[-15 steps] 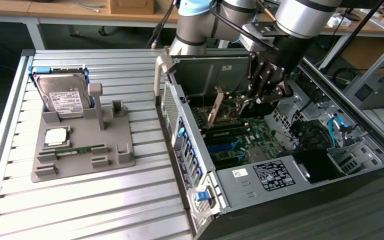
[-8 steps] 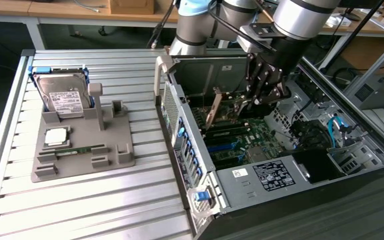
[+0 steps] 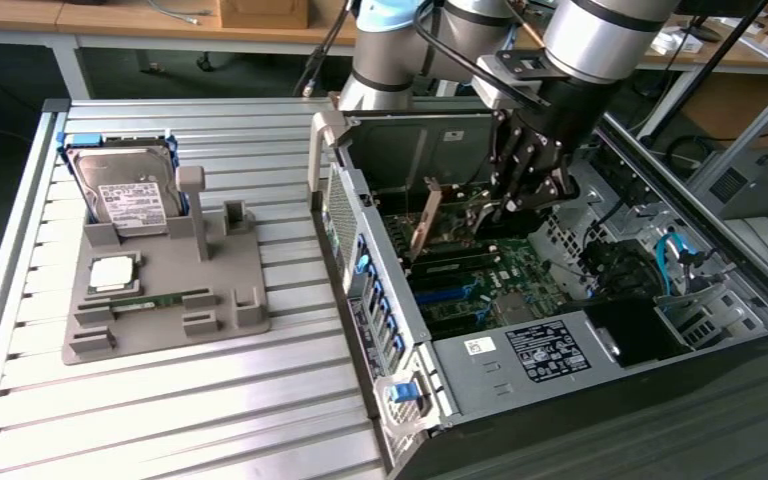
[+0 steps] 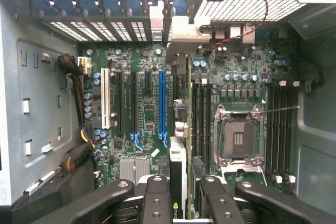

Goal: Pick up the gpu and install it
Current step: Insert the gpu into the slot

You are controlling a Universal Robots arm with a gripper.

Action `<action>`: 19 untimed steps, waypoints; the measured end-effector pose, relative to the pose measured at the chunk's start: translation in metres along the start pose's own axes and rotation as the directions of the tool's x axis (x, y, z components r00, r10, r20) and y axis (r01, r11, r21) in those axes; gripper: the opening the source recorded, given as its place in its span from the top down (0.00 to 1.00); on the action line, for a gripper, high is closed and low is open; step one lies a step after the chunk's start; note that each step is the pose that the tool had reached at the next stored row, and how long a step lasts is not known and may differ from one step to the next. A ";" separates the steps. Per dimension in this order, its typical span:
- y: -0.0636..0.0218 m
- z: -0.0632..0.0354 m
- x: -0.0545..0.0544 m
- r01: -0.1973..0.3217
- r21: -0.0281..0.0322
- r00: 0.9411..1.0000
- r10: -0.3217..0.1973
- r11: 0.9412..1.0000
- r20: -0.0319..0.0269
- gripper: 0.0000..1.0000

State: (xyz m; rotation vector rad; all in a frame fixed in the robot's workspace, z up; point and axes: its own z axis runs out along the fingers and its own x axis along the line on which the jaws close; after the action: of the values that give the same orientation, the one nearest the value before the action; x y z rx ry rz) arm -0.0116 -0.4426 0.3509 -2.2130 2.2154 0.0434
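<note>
**Task status.** The pick-up step is complete. The gpu (image 4: 178, 182) is off the table (image 3: 224, 400) and inside the open computer case (image 3: 491, 385), which lies on its side along the table's edge at the exterior view's right. The card stands on edge above the motherboard (image 4: 147, 114). It sits just beside the blue expansion slot (image 4: 161, 103), and its metal bracket faces the case's rear wall. Whether the card edge has entered a slot cannot be determined, so installation is judged not yet confirmed.

**End effector.** The gripper (image 4: 185, 205) is lowered into the case and partly closed. Its fingers (image 4: 157, 198) clamp the gpu from both faces near the card's upper edge. No other component is in contact with it.

**Other items.** The fixture tray (image 3: 157, 320), near the table's edge at the exterior view's left, carries the hard drive (image 3: 128, 195) and the memory stick (image 3: 157, 300).
</note>
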 end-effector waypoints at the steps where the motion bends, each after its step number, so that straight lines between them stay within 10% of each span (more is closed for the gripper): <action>1: 0.0002 0.0004 0.000 0.000 0.000 1.000 0.000 1.000 0.000 0.73; 19: 0.0011 0.0071 0.001 0.002 0.000 1.000 -0.002 1.000 0.000 0.73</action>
State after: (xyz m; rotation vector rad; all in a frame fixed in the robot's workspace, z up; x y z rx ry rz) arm -0.0128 -0.4433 0.3437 -2.2151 2.2135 0.0434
